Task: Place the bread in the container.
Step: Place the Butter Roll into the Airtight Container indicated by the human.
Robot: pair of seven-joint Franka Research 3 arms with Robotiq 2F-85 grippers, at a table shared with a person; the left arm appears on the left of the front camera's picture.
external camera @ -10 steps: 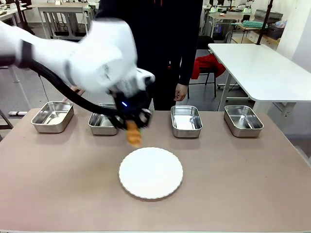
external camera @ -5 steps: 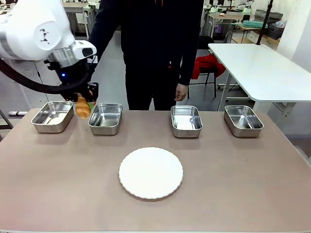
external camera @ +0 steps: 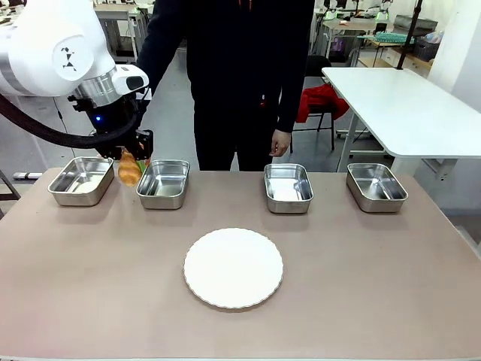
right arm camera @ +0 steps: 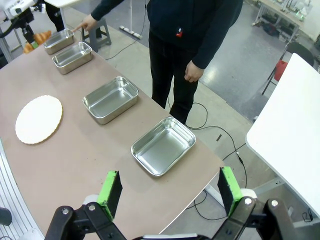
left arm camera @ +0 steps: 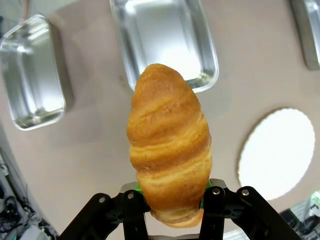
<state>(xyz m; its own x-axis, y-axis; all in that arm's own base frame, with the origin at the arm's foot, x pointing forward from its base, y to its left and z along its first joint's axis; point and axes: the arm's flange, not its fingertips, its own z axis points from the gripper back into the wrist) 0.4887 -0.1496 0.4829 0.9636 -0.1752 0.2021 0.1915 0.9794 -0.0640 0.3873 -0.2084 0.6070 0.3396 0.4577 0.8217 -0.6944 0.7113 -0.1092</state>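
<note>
Left gripper [external camera: 129,162] clenched on croissant [external camera: 128,168], held above table's far-left edge between two steel pans; right gripper [right arm camera: 167,192] released.

No legible text, nos. or brand names in any view. Only marks: a small dark emblem, no letters readable, on the white joint housing of the left arm [external camera: 66,56] in front view; a small red tag on the person's dark top [right arm camera: 178,34] in right wrist view, too small to read. Pans, plate, worktop: unmarked.
</note>
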